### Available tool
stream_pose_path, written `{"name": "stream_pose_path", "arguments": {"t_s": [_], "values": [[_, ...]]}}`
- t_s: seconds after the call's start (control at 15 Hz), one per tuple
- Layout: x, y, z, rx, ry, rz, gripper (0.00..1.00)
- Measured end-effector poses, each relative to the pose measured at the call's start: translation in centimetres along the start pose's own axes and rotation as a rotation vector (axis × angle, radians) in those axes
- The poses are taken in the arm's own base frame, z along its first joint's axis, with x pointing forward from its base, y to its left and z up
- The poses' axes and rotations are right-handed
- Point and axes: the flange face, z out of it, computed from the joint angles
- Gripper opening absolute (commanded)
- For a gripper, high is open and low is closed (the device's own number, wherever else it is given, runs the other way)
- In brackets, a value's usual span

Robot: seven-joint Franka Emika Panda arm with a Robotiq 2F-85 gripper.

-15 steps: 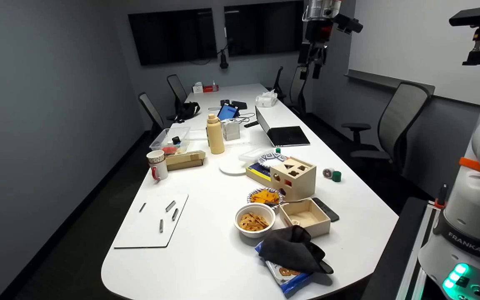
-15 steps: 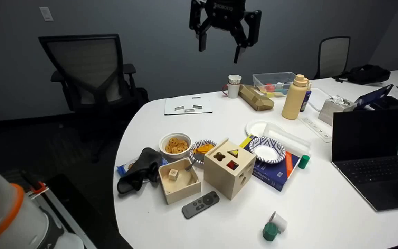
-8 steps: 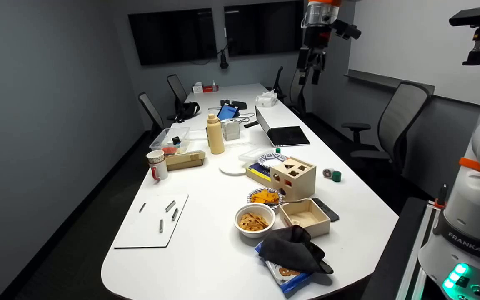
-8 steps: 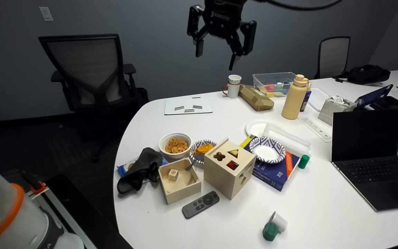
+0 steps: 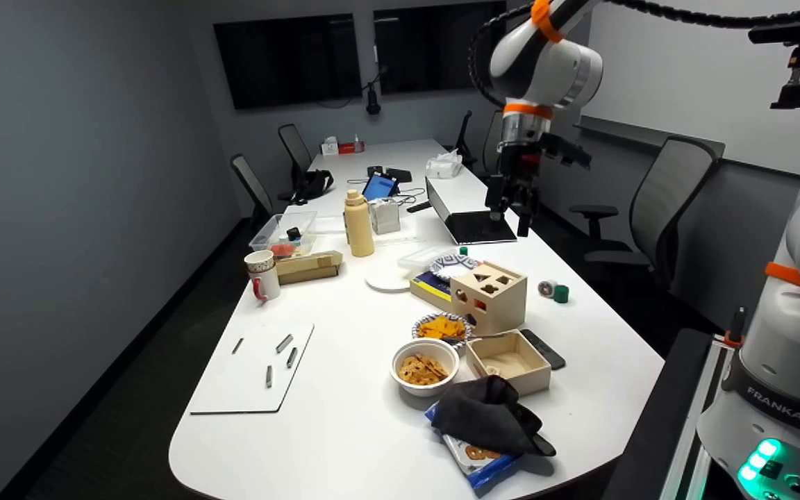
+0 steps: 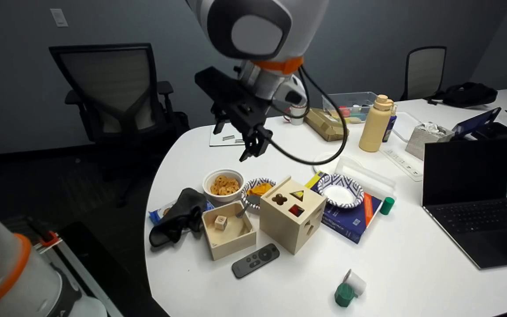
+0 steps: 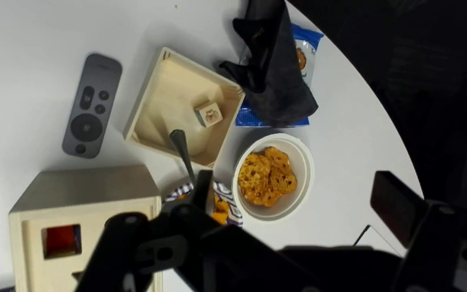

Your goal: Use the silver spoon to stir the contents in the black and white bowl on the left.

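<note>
The silver spoon (image 6: 243, 210) leans with its head in a patterned paper bowl (image 6: 259, 181) of orange chips. Its handle reaches over the edge of the open wooden box. In the wrist view the spoon handle (image 7: 182, 151) shows, but a finger hides its lower part and much of the patterned bowl (image 7: 230, 198). My gripper (image 7: 295, 190) is open and empty, pointing down above the table, with its fingers wide apart. In both exterior views the gripper (image 5: 510, 222) hangs well above the bowls; it also shows here (image 6: 230, 144). A second patterned bowl (image 6: 340, 196) sits on a book.
A white bowl (image 6: 206, 181) of round crackers stands beside the chips. The open wooden box (image 6: 236, 250) holds a small cube. A tall wooden shape box (image 6: 277, 226) stands close by the chips. A remote (image 6: 255, 260), a black cloth (image 6: 182, 218) and a laptop (image 6: 464, 176) also lie around.
The gripper has come down from high up towards the table and has turned. More of the arm now shows in both exterior views. The gripper stays open, and the objects have not moved.
</note>
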Motion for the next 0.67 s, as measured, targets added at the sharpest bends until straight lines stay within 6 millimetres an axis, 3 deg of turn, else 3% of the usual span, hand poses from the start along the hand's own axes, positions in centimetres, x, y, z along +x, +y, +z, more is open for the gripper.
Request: {"name": "stream_pose_path", "arguments": {"t_s": [0.33, 0.67], "values": [[-1.0, 2.4, 6.5, 0.104, 0.07, 0.125, 1.0], [-2.0, 6.4, 10.3, 0.191, 0.175, 0.237, 1.0]]}}
